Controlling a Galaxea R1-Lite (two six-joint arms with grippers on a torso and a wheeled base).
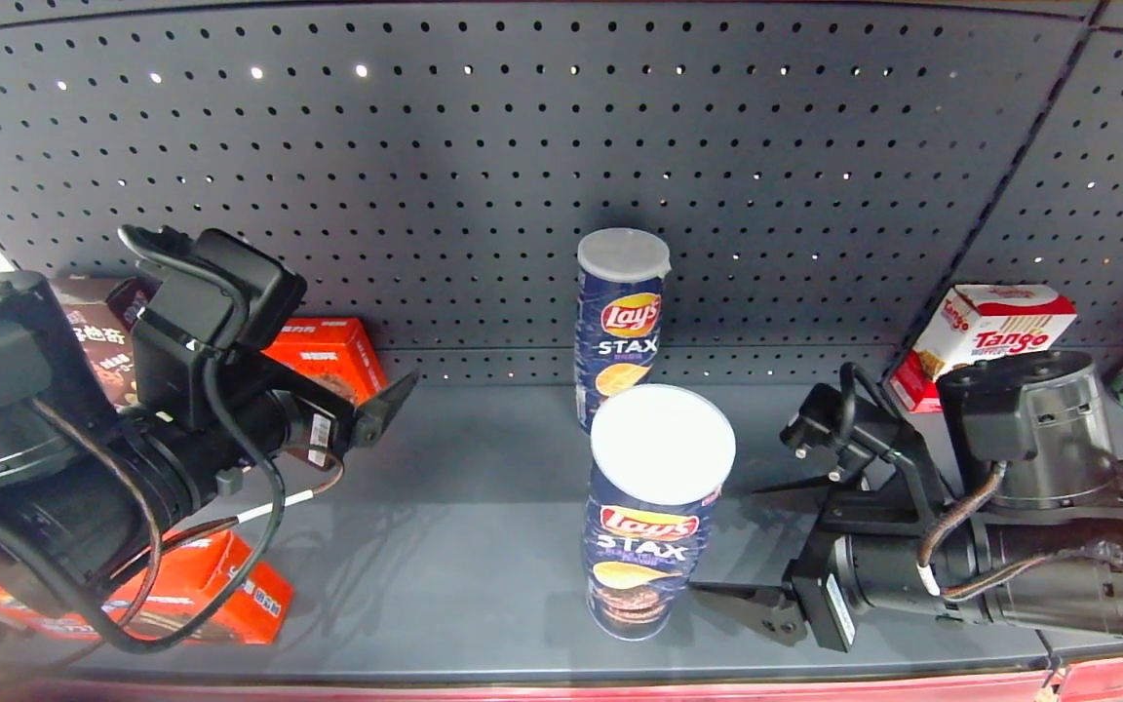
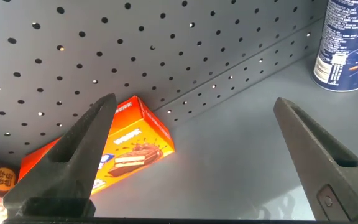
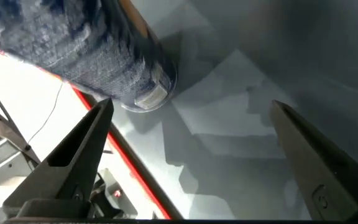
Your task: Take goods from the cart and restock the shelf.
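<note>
Both grippers are hanging spread and empty: my right gripper (image 3: 191, 104) is sitting just beside the front chips can (image 1: 654, 517), standing upright near the shelf (image 1: 464, 546) edge. I am judging it set ahead of the second can (image 1: 620, 322) to form a row; my left gripper (image 2: 191, 102) is hovering near the orange box (image 1: 328, 356).

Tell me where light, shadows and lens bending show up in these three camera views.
Head view: the pegboard back panel bows along the top, light shines through some holes, faint shadows lie on the shelf. Left wrist view: lit holes too. Right wrist view: angular shadows cross the shelf beside the chip can; past the red edge, washed-out white.
</note>
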